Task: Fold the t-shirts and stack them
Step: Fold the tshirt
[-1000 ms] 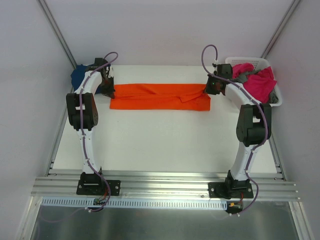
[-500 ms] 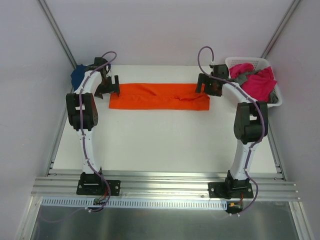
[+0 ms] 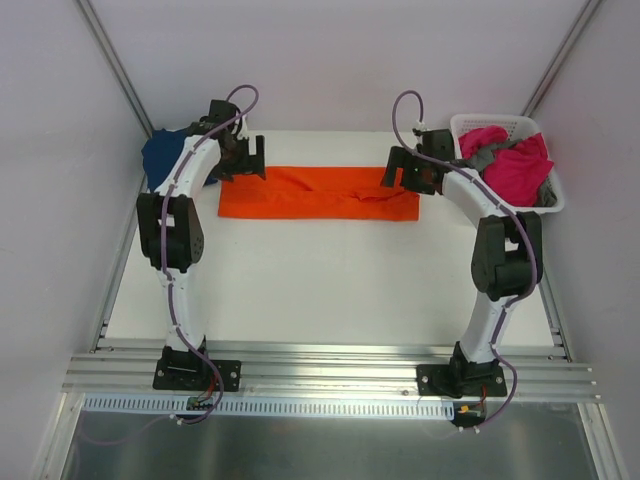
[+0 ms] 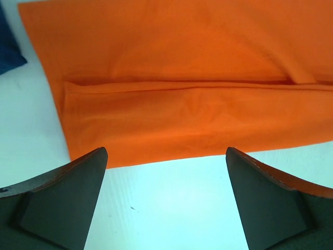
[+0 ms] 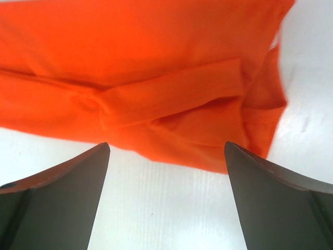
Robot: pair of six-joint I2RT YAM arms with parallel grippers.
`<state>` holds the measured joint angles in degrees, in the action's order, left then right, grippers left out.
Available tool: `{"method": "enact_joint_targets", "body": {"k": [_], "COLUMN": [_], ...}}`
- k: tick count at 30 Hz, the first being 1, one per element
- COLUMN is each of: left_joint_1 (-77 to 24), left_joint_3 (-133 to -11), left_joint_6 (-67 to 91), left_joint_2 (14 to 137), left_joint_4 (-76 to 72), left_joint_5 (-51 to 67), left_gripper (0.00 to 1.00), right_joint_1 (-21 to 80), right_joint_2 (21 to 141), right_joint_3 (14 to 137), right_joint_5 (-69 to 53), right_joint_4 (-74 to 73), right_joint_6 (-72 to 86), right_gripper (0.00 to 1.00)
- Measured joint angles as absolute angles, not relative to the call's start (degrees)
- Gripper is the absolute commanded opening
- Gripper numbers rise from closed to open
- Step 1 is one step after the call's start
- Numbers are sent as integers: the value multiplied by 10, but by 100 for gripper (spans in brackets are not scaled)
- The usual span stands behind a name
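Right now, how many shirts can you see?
4. The orange shirt lies folded across the table, the blue shirt sits at the far left corner, and the pink shirt and grey shirt are piled in the basket. More may be hidden underneath.

Orange tee [image 3: 318,192], navy tee [image 3: 160,155], pink tee [image 3: 525,167], grey tee [image 3: 480,157], wht basket [image 3: 497,120].
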<state>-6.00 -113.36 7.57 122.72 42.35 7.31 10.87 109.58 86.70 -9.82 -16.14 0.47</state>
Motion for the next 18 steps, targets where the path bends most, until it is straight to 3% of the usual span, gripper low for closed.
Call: {"method": "enact_joint_targets", "body": {"k": [18], "left_joint_1": [-64], "left_joint_3": [-1133], "left_joint_6": [83], "left_joint_2": [1325], "left_joint_4": [425], "left_joint_5": [124], "left_gripper": [99], "right_joint_1": [198], "right_joint_2": [1208], "right_joint_3": [952], "right_joint_5": [-140], "right_joint_4": [-174], "right_joint_6": [60], "right_gripper": [97]}}
